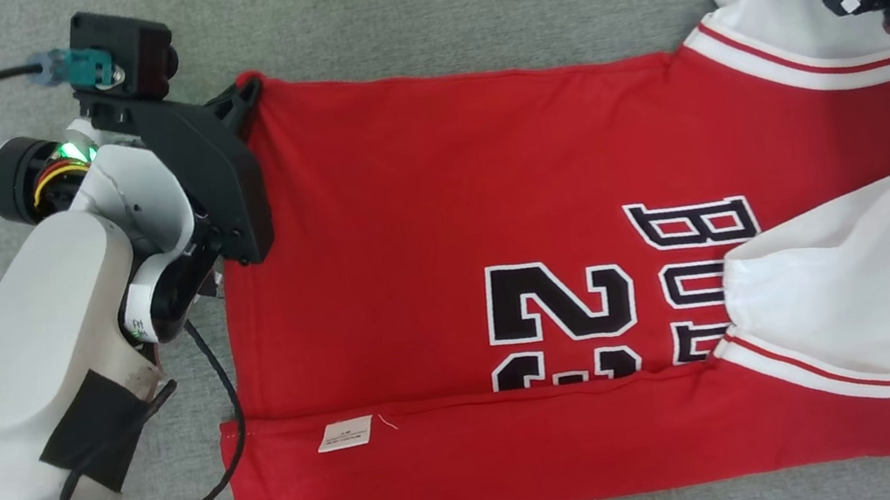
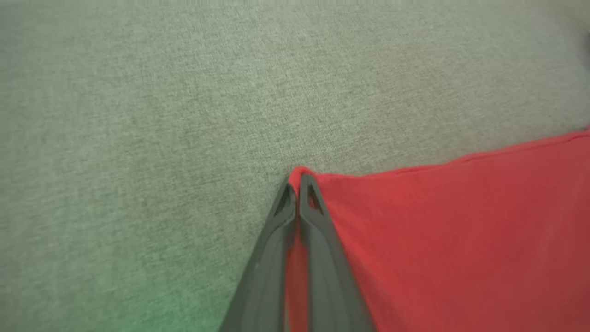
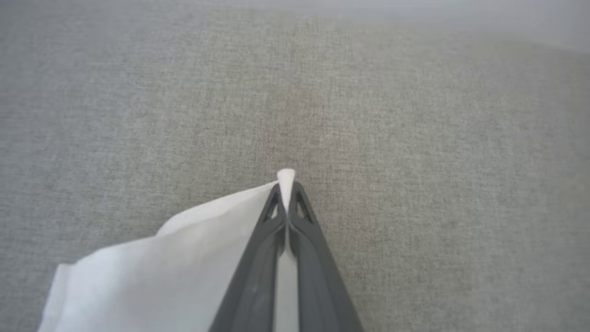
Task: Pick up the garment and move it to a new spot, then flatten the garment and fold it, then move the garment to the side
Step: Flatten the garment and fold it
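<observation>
While both tools pinch its far edge, red-and-white jersey [image 1: 403, 203] lies flat on grey fabric tabletop [image 1: 461, 0] | left tool [image 2: 298, 182]: clamped on red hem corner, beyond small white care label [image 1: 344, 433] | right tool [image 3: 286, 186]: clamped on white sleeve, far right of label | long axis runs tool-to-tool; fold likely goes toward label

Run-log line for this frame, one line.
phase: folding | left gripper: shut on red corner of jersey | right gripper: shut on white sleeve | near edge: folded over
</observation>
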